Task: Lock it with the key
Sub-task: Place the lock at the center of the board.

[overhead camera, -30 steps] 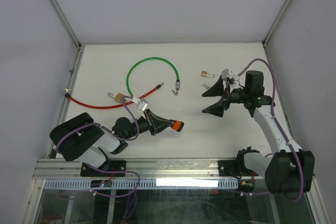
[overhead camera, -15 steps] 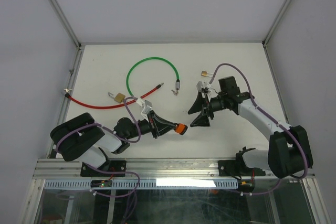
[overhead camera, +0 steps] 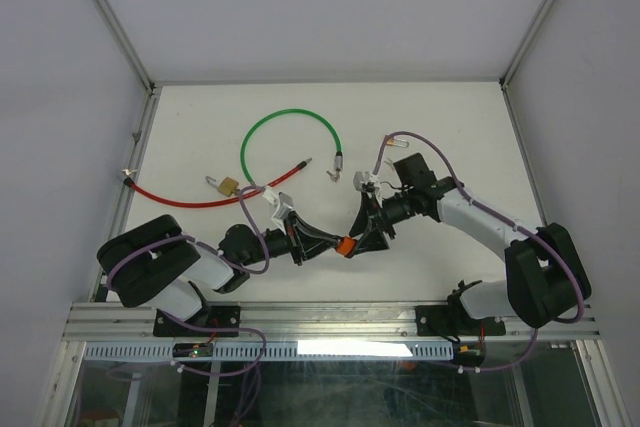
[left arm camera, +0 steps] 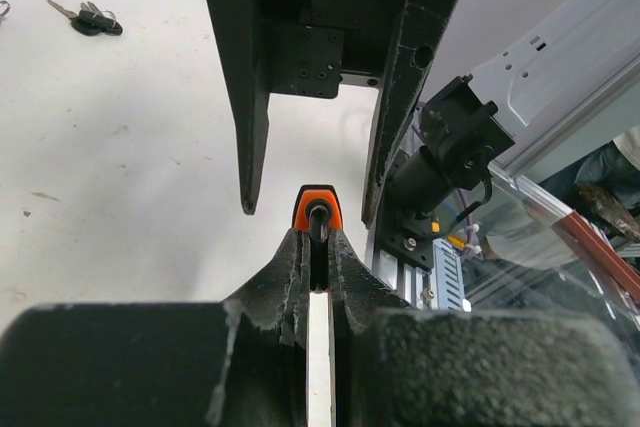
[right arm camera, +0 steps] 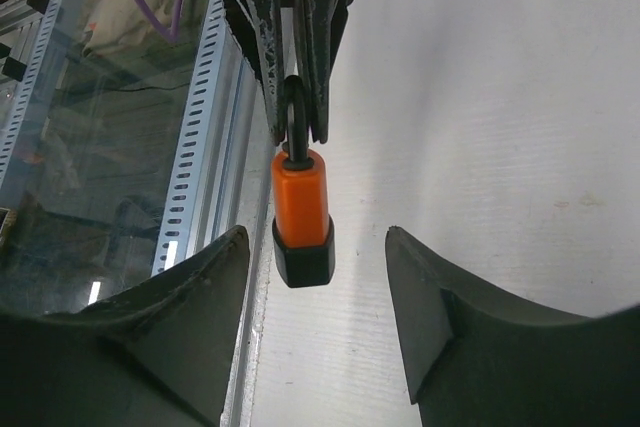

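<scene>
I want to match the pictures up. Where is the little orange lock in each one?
Top external: the orange lock is low in the middle, between the left gripper and the right gripper.
Left wrist: in the centre, poking out past the left gripper's tips.
Right wrist: a bit left of centre, hanging between the right gripper's two sides without touching them.
Shared landmark: the white table shows beside it in every view.

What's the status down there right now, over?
Left jaws shut on orange padlock shackle. Right jaws open, flanking its body, not touching. Keys lie on the table, unheld. Nothing in the way.
</scene>
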`<act>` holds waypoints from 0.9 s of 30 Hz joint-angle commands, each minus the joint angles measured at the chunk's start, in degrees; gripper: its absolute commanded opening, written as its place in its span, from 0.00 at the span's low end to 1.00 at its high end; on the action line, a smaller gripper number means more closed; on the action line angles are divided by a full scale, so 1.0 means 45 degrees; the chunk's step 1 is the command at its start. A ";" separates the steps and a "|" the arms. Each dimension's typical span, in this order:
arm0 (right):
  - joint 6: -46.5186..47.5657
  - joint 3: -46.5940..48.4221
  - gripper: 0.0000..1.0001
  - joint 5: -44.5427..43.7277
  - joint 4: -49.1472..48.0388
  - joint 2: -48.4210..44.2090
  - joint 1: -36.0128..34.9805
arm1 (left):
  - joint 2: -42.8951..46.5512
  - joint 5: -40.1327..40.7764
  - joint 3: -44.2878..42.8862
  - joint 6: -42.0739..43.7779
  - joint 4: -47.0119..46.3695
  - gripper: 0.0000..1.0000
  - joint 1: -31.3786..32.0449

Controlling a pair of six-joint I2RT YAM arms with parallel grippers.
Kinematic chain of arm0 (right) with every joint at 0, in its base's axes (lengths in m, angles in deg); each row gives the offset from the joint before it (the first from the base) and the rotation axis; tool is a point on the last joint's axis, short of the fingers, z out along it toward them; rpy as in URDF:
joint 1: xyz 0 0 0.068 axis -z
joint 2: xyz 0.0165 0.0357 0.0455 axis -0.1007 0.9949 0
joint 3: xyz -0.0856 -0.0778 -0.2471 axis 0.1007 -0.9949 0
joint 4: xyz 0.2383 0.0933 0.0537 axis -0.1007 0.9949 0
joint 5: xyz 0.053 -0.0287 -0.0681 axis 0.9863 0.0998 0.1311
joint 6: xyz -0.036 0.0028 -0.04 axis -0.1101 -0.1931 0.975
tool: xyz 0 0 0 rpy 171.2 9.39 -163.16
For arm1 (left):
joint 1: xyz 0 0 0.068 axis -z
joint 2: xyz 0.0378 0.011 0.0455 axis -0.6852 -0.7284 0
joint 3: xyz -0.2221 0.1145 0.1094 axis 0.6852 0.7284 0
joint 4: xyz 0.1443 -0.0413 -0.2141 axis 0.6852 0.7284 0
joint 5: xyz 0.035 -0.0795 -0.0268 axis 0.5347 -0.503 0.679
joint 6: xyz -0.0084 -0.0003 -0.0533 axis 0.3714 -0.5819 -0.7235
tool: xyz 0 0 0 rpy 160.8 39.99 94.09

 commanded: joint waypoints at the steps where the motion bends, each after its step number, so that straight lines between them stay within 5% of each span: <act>1: 0.0529 0.0398 0.59 0.0137 0.0093 0.0046 -0.0267 | -0.0057 -0.0038 -0.0550 0.0330 -0.3609 0.00 0.0174; 9: 0.1056 0.0526 0.51 0.0081 0.0476 0.0274 -0.0606 | -0.0157 0.0190 -0.0574 0.0314 -0.3611 0.00 0.0214; 13: 0.1293 0.0643 0.35 0.0093 0.0699 0.0303 -0.0636 | -0.0148 0.0448 -0.0502 0.0325 -0.3604 0.01 0.0221; 18: 0.2164 0.1072 0.03 0.0594 0.1714 0.0430 -0.0636 | -0.0119 0.1277 -0.0286 0.0145 -0.3606 0.27 0.0209; 27: 0.3047 0.1905 0.00 0.0074 0.3112 0.0586 -0.0126 | 0.1268 0.4422 0.1203 0.0046 -0.3451 0.78 0.0209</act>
